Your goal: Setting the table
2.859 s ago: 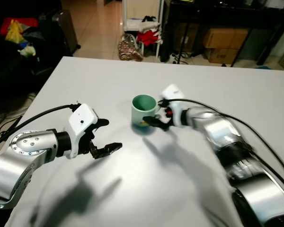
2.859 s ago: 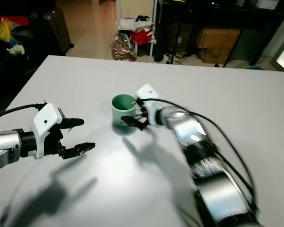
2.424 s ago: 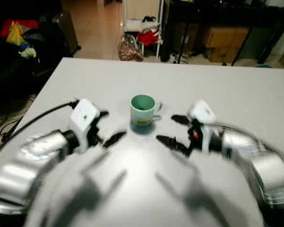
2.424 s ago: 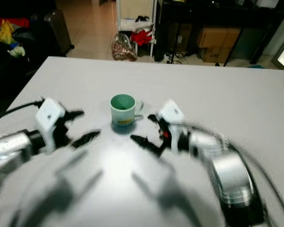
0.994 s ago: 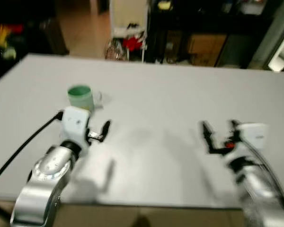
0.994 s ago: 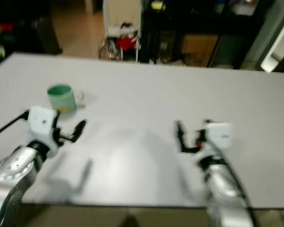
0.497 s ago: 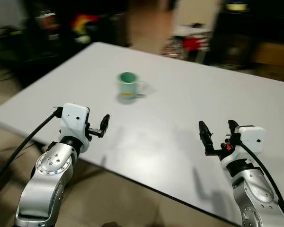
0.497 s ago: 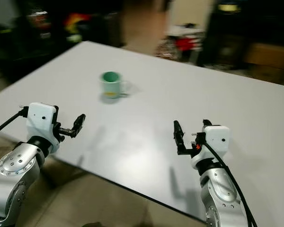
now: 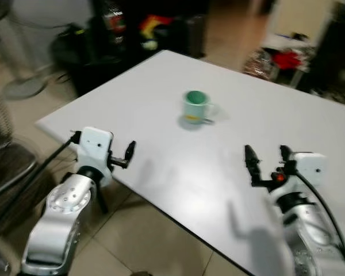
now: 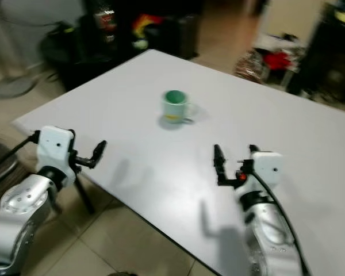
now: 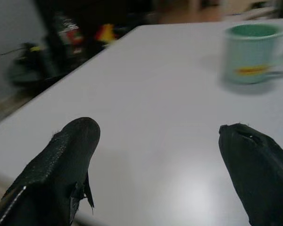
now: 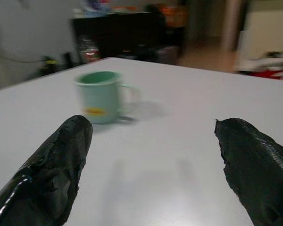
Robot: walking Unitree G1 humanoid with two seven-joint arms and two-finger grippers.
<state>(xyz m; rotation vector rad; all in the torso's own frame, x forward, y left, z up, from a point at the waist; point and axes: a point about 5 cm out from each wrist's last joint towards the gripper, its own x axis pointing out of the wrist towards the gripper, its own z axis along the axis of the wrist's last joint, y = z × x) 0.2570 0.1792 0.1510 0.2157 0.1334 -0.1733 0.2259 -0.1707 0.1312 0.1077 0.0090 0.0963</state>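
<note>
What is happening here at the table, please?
A humanoid robot stands at the edge of a white table. A green mug stands alone on it, upright, with nothing touching it. The left pincer and the right pincer are both open and empty, held up near the table's near edge, well apart from the mug. Nothing is being handled at this moment.

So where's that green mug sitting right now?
The green mug stands on the white table, ahead of both grippers and nearer the table's left corner; neither gripper touches it.
</note>
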